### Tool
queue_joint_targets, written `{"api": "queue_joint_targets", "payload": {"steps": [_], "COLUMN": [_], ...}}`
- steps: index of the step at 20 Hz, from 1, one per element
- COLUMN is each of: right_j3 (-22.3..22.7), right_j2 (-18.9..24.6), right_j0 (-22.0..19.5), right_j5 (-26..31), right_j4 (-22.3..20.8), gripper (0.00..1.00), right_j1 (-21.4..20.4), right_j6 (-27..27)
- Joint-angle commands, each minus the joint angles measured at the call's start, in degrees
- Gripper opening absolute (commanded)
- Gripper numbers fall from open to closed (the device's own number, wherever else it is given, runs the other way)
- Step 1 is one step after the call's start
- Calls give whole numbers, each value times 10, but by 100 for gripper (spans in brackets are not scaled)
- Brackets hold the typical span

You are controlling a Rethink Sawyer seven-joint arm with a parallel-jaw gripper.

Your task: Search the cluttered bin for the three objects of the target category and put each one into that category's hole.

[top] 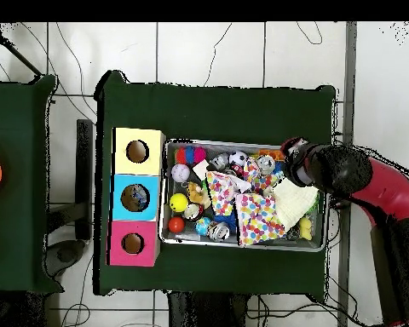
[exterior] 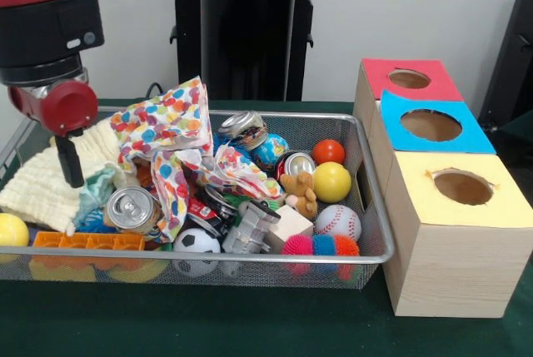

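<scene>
The gripper (exterior: pixel 70 161) hangs over one end of the wire bin (exterior: pixel 376 232), its dark tip in the air above the cream towel (exterior: pixel 46 186); whether its fingers are spread or pressed together cannot be told from either view. From overhead, the arm (top: pixel 370 183) reaches in over the bin's end farthest from the boxes.

The bin is crowded. A dotted cloth (exterior: pixel 166 136) drapes across its middle, with the towel beside it at the gripper's end. One can (exterior: pixel 131 207) lies near the front rim under the cloth's edge, another can (exterior: pixel 241 128) lies by the back rim, and a third can (exterior: pixel 294 164) shows its top near the middle. At the end next to the boxes sit a red ball (exterior: pixel 328 151), a yellow ball (exterior: pixel 331 181), a baseball (exterior: pixel 338 222) and a spiky ball (exterior: pixel 321 245). A soccer ball (exterior: pixel 196 246) lies against the front rim, an orange tray (exterior: pixel 87 241) along it, and a toy bear (exterior: pixel 300 190) beside the yellow ball.

Three boxes stand in a row just beside the bin: a red box (exterior: pixel 408 82), a blue box (exterior: pixel 433 128) and a yellow box (exterior: pixel 462 207), each with a round hole on top.
</scene>
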Motion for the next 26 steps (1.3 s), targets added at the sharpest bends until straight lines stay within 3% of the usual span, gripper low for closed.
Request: {"api": "queue_joint_targets", "payload": {"steps": [1, 6, 20, 26], "right_j3": [-21, -15, -13, -44], "right_j2": [43, 44, -7, -2], "right_j0": [-23, -29, -29, -40], "right_j5": [-3, -2, -45, -44], "right_j4": [-19, -16, -73, -95], "gripper": [0, 0, 0, 0], "right_j1": [17, 14, 69, 94], "right_j6": [-109, -102, -86, -100]}}
